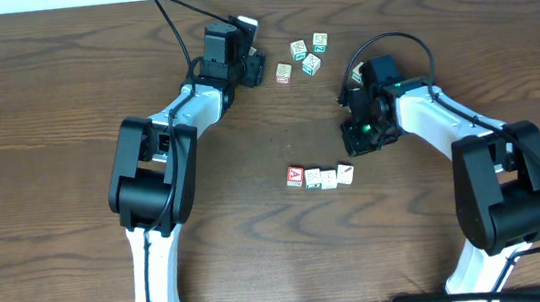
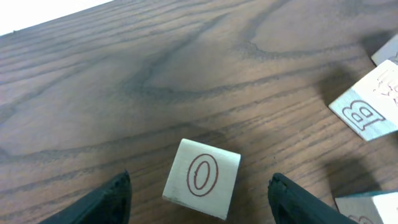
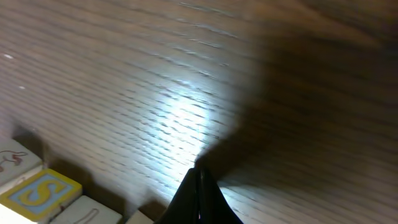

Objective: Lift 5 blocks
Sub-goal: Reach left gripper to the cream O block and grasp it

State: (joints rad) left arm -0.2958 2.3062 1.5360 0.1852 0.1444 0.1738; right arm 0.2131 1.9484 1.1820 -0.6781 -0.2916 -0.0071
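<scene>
Block (image 2: pixel 202 178) with a red O is sitting untouched between fingers of the wide-open left claw (image 2: pixel 199 190), cream cube on grainy wood table (image 2: pixel 155 81); right claw (image 3: pixel 199 177) is sitting shut, empty.

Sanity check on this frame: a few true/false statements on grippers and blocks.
1. The left gripper stands open around the O block. True.
2. The right gripper holds a block. False: it is shut with nothing between its fingers.
3. Four blocks lie in a row near the middle of the table. True.
4. The red block sits in the far cluster. False: it ends that row, on the left arm's side.
</scene>
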